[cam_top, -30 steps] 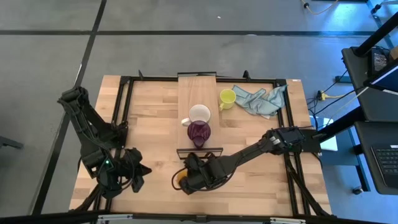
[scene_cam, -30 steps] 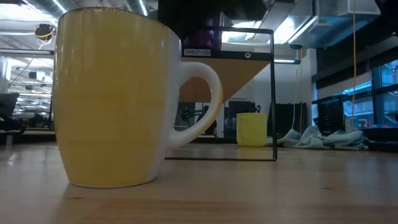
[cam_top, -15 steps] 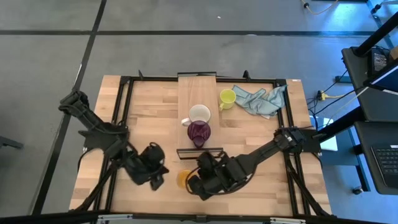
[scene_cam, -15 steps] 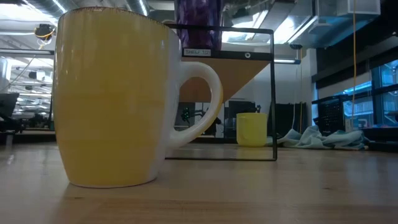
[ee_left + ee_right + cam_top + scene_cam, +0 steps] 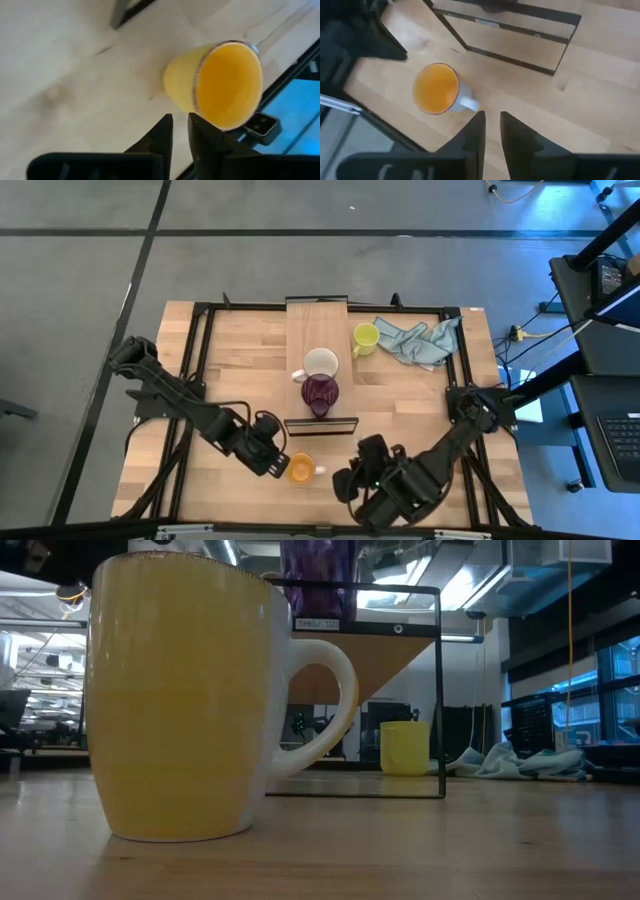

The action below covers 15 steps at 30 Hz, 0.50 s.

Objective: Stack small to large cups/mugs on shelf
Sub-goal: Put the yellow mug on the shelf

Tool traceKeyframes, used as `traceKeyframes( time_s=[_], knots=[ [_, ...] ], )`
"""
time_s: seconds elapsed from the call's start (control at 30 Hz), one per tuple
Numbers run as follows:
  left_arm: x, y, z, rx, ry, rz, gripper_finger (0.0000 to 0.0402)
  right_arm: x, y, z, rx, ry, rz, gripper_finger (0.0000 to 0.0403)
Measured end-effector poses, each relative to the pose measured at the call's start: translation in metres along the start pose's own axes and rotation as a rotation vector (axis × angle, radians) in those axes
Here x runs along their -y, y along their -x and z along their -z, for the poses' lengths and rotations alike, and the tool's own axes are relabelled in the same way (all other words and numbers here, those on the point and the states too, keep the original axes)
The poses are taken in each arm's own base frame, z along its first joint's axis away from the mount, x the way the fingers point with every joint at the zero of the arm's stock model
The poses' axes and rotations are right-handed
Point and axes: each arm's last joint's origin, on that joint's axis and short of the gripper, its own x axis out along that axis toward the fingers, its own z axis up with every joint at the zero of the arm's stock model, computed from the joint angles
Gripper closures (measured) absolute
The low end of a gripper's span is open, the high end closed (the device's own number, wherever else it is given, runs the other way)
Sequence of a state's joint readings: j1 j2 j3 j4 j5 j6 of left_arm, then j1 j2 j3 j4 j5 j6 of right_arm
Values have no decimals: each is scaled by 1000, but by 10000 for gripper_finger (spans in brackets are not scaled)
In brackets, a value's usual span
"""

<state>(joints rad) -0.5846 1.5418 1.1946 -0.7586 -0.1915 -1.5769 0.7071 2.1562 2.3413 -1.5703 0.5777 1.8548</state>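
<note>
Orange ceramic mug (image 5: 299, 469) is standing upright, handle pointing 3 o'clock; 3 mugs total, 1 wood shelf board (image 5: 317, 340). Left gripper (image 5: 272, 463) and right gripper (image 5: 352, 483): jaws sitting nearly together, gripping nothing.

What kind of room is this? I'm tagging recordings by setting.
Probably a lab or workshop, not a home: a framed wooden table on grey concrete floor, a computer cart beside it, and exposed ceiling ducts.

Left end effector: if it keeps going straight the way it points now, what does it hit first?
Most likely the orange mug. It stands on the table just past the left end effector, whose fingers aim at its side. Depth is unclear.
</note>
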Motion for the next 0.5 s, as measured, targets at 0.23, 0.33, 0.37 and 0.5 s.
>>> traceKeyframes(
  time_s=[0.23,0.33,0.37,0.5],
  knots=[
    [10,-6,1,0,29,79,344,6,14,19,2,-42,-36,343],
    [12,-5,1,20,34,103,342,8,19,26,-7,-44,-46,343],
    [13,-5,0,28,36,109,341,9,20,28,-8,-48,-49,343],
    [13,-8,0,38,34,102,337,11,25,35,-16,-43,-58,343]
  ],
)
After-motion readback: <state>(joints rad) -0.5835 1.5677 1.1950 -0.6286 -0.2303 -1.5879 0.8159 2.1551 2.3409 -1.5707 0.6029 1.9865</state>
